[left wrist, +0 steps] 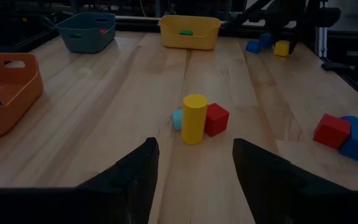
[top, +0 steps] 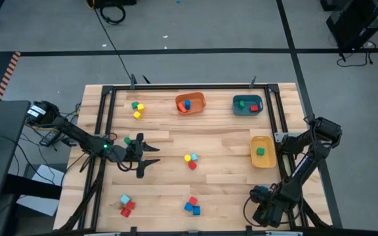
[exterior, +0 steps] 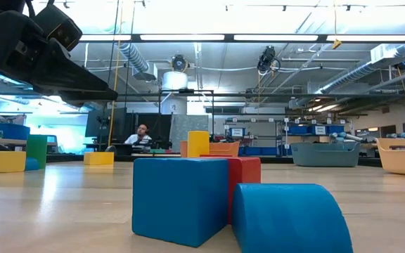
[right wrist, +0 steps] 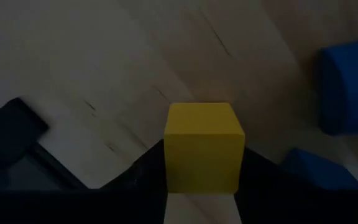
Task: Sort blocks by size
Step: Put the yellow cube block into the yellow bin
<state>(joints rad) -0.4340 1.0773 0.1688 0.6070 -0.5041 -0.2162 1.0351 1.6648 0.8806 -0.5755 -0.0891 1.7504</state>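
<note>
Now your right pincer (right wrist: 201, 186) closes around the yellow block (right wrist: 202, 146) to lift it for sorting; your left pincer (left wrist: 194, 171) waits released to the left of the yellow cylinder (left wrist: 194, 118).

We see a robotics lab or workshop: the wooden table (top: 215, 141) stands on a grey floor marked with dark tape lines, with cables (top: 113, 39) trailing across it. Beyond the table we see exposed ceiling ducts (exterior: 136, 56), strip lights (exterior: 280, 37), shelving with blue bins (exterior: 308, 129), and a person (exterior: 140, 135) seated at a workstation.
</note>
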